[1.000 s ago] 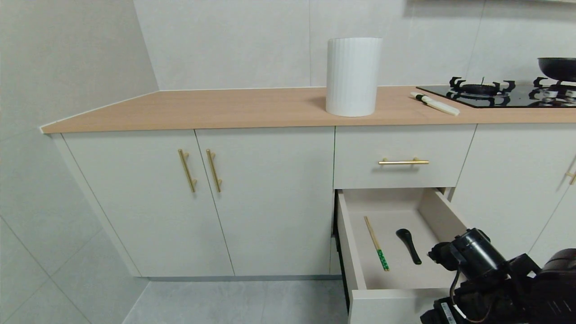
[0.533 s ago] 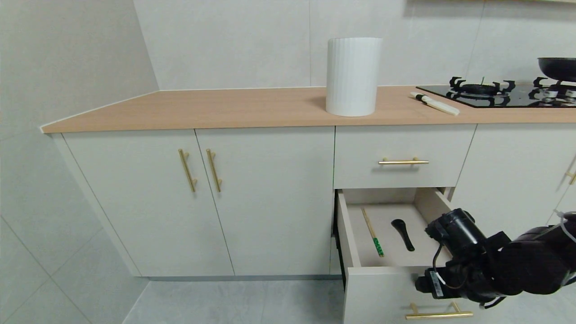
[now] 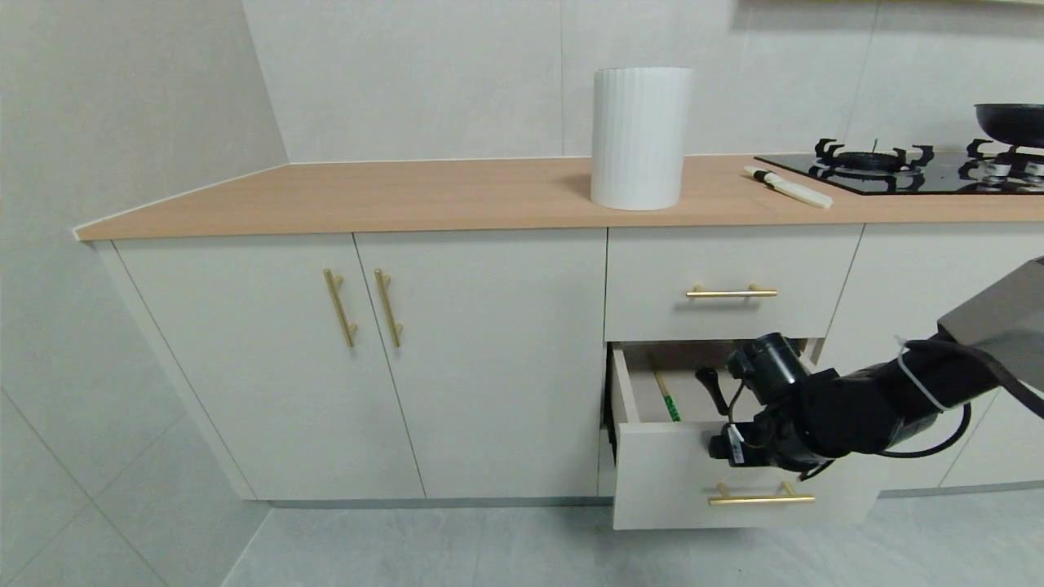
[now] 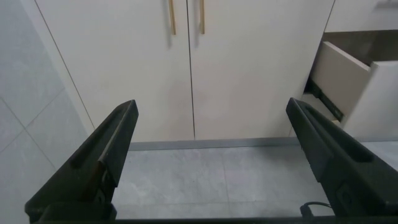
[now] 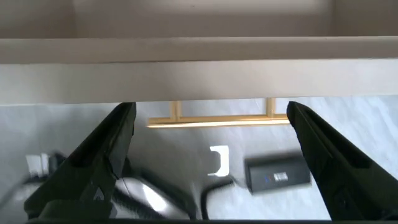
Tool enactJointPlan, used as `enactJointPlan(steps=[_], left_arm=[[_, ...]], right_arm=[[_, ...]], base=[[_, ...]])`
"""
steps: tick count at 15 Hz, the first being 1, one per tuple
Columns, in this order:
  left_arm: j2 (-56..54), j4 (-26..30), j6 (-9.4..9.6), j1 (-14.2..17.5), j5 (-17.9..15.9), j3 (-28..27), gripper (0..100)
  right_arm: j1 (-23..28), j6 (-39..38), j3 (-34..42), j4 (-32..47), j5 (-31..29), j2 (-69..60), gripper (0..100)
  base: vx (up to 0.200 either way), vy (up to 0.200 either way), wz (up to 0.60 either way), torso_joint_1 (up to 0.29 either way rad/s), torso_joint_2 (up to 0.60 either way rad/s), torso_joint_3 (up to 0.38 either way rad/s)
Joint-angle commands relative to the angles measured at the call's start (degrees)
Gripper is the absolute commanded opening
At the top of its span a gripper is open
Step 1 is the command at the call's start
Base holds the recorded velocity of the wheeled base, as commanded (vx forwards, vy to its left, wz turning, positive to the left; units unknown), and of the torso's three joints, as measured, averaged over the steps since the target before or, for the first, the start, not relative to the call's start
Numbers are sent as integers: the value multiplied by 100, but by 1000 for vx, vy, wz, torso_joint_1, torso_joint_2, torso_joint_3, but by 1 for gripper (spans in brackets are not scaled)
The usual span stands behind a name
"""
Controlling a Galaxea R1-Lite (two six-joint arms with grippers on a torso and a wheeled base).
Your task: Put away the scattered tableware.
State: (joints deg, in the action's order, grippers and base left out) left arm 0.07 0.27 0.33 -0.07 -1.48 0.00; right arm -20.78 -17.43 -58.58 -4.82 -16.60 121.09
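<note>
The lower drawer [image 3: 661, 481] stands partly open, with a pair of green-tipped chopsticks [image 3: 667, 399] and a black spoon [image 3: 711, 387] lying inside near its back. My right gripper [image 3: 724, 447] is pressed against the drawer front just above the gold handle [image 3: 760, 496], fingers open and holding nothing. In the right wrist view the drawer's front panel [image 5: 199, 71] and handle [image 5: 217, 121] sit close before the open right gripper [image 5: 209, 112]. My left gripper [image 4: 211, 109] hangs open and holds nothing, low in front of the cabinet doors, with the drawer's side [image 4: 342, 74] off to one side.
On the wooden counter [image 3: 367, 196] stand a white ribbed cylinder [image 3: 640, 139] and a white knife [image 3: 787, 187]. A gas hob [image 3: 897, 167] with a black pan [image 3: 1011, 122] is at the far right. A shut drawer [image 3: 730, 281] sits above the open one. Grey tiled floor [image 3: 408, 546] lies below.
My right arm has moved forward toward the cabinet, and the drawer has slid most of the way in. The chopsticks and spoon went back with it.
</note>
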Motion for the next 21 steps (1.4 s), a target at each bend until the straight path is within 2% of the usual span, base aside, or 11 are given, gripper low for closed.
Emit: enactJointPlan(steps=[1,5,14,18,21], left_arm=[[1,0,2,-1,-2,0,100],[1,0,2,-1,-2,0,100],[1,0,2,-1,-2,0,100],[1,0,2,-1,-2,0,100],[1,0,2,-1,-2,0,100]], right_arm=[[127,-6,-532,-37,-1,582,100],[356,12,-1314,-731,-97,1277,100],[760,91,-1525,-3087,-124,2270,100],[892,82,-1639,-3667,-115,2481,100],[989,56,-2017,-3746,-133,2753,100]], base=[[0,0,0,0,0,0],[0,0,0,0,0,0],[0,0,0,0,0,0],[0,0,0,0,0,0],[0,0,0,0,0,0]])
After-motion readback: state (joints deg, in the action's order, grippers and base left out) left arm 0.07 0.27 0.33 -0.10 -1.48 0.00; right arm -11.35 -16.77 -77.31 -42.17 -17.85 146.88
